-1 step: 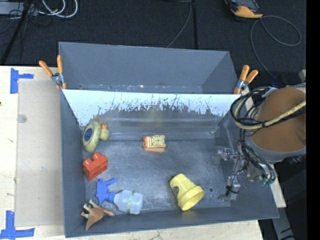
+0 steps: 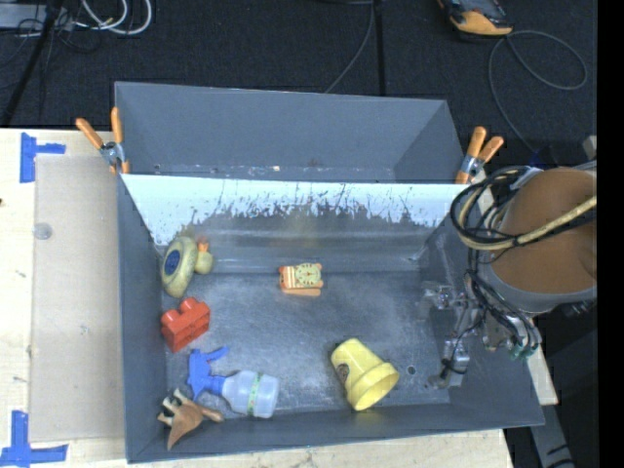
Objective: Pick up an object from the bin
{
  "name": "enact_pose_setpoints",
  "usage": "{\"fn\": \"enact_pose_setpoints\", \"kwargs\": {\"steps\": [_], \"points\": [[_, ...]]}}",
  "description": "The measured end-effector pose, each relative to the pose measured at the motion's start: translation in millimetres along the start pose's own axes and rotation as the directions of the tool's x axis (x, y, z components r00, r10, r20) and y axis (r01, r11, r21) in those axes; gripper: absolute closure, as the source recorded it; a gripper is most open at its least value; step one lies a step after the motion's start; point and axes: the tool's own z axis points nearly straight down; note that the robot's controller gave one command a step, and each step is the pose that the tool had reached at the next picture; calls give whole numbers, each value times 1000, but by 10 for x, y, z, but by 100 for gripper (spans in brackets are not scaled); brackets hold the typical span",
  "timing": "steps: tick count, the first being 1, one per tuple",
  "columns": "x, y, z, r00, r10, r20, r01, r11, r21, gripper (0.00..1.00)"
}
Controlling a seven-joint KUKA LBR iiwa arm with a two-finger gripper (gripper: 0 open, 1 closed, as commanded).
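Arm [image 2: 541, 252] crowds right wall [image 2: 487, 400]; bare floor [image 2: 292, 344] beside yellow cup [image 2: 364, 373].

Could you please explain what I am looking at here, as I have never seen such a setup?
One camera looks down, slightly from the side, into a grey metal bin. The machine on the right is a robot arm; the orange-brown cover and cables belong to it. Its gripper, the tool for picking things up, hangs low by the bin's right wall, with no object seen in it. Nearest lies a yellow plastic cup on its side. Further left are a small orange and yellow block, a yellow-green round toy, a red plastic block, a pale spray bottle with a blue trigger head and a green band and a brown clawed toy.
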Motion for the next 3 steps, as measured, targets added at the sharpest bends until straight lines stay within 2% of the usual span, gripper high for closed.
{"fn": "enact_pose_setpoints", "kwargs": {"steps": [1,2,3], "points": [[83,317,372,1000,26,-2,-26,1000,0,0],[130,534,651,997,-76,-9,76,997,-3,0],[-7,653,958,962,-274,4,274,962,1,0]]}}
